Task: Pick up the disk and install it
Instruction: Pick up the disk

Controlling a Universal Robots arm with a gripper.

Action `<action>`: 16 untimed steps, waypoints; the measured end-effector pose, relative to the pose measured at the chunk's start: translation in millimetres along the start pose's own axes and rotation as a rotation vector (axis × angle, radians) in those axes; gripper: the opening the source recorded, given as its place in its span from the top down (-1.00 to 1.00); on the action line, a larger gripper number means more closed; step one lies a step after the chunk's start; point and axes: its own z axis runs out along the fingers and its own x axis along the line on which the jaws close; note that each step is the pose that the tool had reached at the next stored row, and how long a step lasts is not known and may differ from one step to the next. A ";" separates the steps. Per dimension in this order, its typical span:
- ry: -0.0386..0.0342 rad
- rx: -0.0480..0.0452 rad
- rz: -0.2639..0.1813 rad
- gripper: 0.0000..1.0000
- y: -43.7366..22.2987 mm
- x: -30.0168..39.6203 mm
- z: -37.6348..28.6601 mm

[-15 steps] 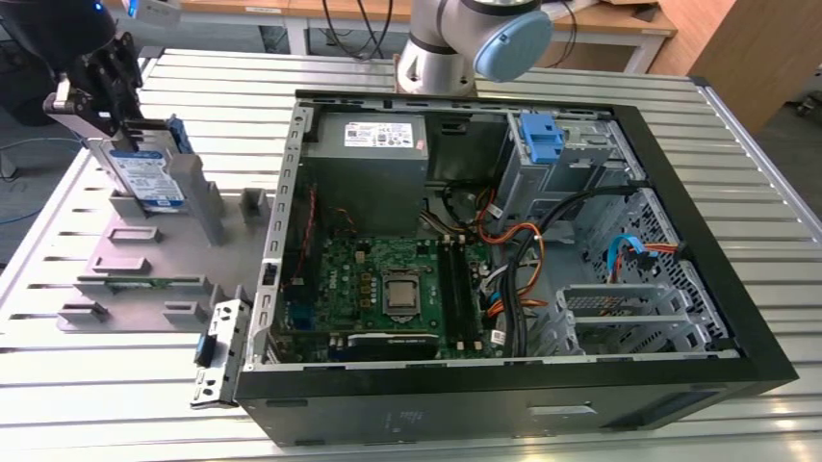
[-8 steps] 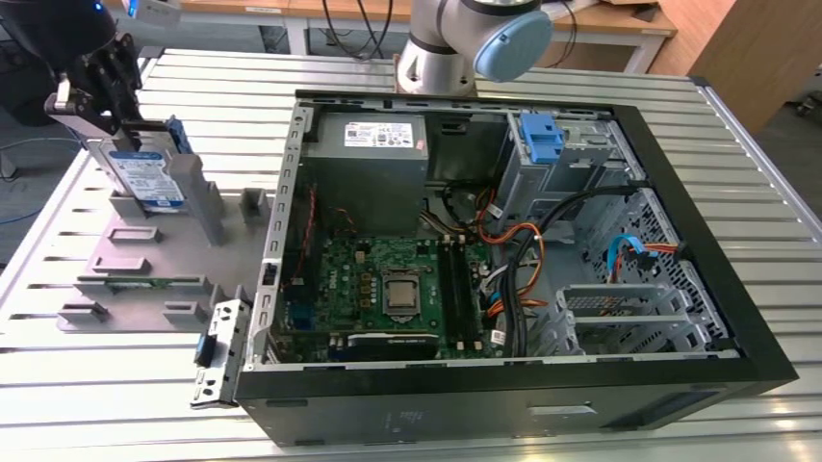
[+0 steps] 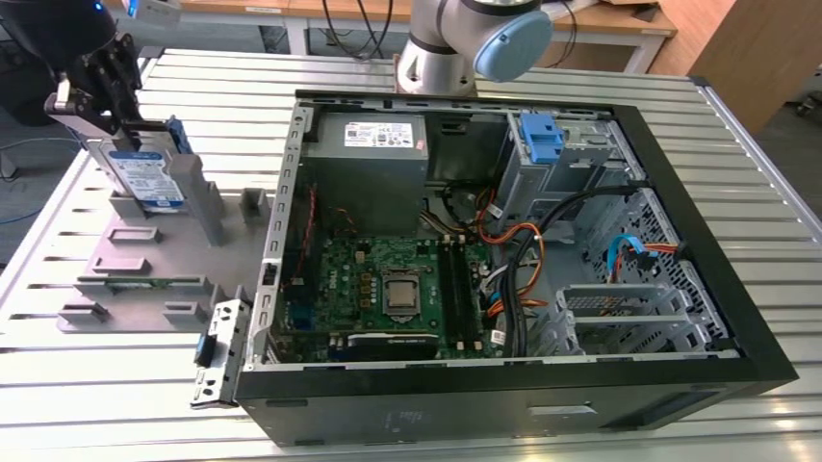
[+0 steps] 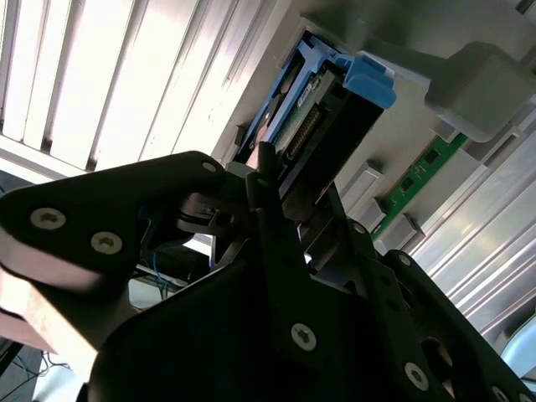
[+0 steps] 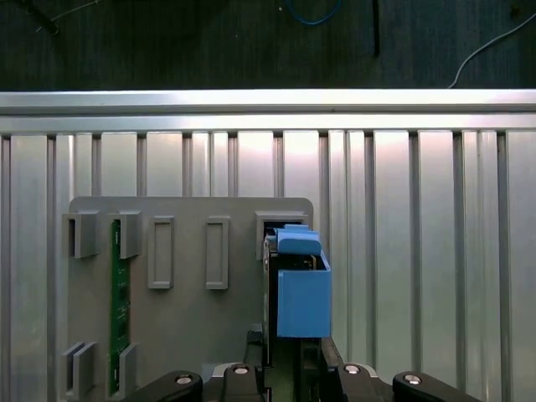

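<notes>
Pickup was the step in hand: the gripper (image 3: pixel 125 130) hung at the far end of the exterior view's left, its fingers (image 4: pixel 268 209) closed on the upper edge of the disk (image 3: pixel 141 178). The disk stood upright on edge in a slot of the grey holder (image 3: pixel 167 260), blue rail outward. Whether its lower edge sat in the slot or had just cleared it could not be told. A green circuit strip (image 3: pixel 141 282) lay in a nearer slot of the same holder, apart from the disk. The open computer case (image 3: pixel 771 366) lay to the exterior view's right on the slatted table (image 3: pixel 77 404), with a power supply (image 3: pixel 372 144) at its far wall and a drive bay with a blue latch (image 3: pixel 546 140) in its far right corner. By my judgement installation had not begun. The next move called for a straight lift, square to the slot walls so the rails would not bind, and a grip firm enough to carry the disk across to the case
</notes>
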 end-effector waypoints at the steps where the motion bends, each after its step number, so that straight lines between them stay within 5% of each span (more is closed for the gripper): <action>1: 0.0001 -0.0002 0.000 0.31 0.0 0.0 -0.5; 16: 0.0001 -0.0001 0.000 0.31 0.0 0.0 -3.3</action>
